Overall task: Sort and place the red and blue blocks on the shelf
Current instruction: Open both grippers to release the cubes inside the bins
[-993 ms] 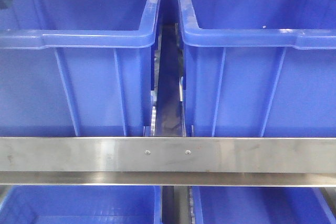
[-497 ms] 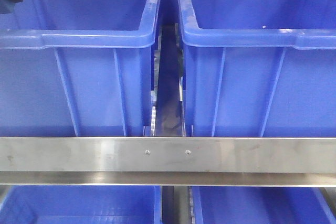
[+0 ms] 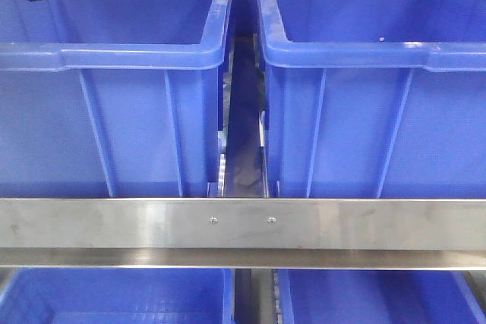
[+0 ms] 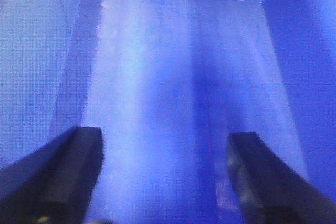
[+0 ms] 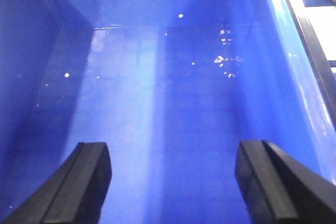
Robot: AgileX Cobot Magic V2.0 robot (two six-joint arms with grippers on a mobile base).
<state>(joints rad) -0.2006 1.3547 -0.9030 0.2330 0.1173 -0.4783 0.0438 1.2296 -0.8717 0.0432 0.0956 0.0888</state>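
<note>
Both my grippers hang outside the blue bins on the shelf, and neither holds a block. My left gripper shows its dark fingers spread wide over the bare floor of the left bin; my right gripper is just as wide apart above the right bin, whose floor carries only pale specks. From the front, a dark corner at the top left edge is probably part of my left arm, though too little shows to be sure. The red and blue blocks appear in no view, so I cannot say where they lie, which way either faces, or how any axis runs; as equal-sided cubes they would have no long axis anyway. I judge this the gripper-opening stage before a pick. The next move calls for reaching for the blocks with open grippers.
</note>
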